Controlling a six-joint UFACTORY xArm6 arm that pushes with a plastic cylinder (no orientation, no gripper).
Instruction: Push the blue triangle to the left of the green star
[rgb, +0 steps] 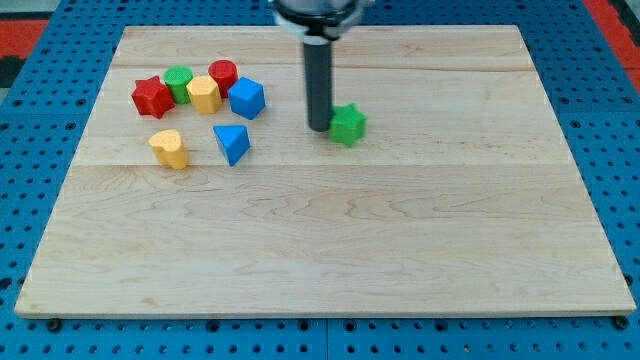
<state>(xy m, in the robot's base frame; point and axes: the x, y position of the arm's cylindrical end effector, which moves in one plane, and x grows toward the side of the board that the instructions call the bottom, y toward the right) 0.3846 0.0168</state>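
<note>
**Kid:** Fingers? Do you have any, and are they apart or together?

**Robot:** No fingers at all. I end in a dark rod, so nothing can spread or squeeze. I only push. My tip (318, 128) sits on the wooden board (320, 250), just beside the green star (348, 124), on the star's left in the view. I cannot tell if they touch.

**Kid:** Where is the blue triangle?

**Robot:** The blue triangle (232, 142) is further to the view's left, well apart from my tip. It lies loose, near the yellow block (170, 148). Above it is a tight bunch: a red star (152, 96), a green round block (179, 82), another yellow block (203, 95), a red round block (223, 75) and a blue chunky block (246, 98).

**Kid:** Is the triangle heavy?

**Robot:** I think it is small, light and hard. It should slide easily on the smooth wood. It may also spin if I push it off the middle, because it has slanted sides.

**Kid:** So where do you push?

**Robot:** I cannot grab it. I would go around to its far left side and press in the middle of that side, so it slides right toward the star.

**Kid:** What could go wrong?

**Robot:** I could bump the star, or push too far. The triangle should stop just left of the star.
</note>
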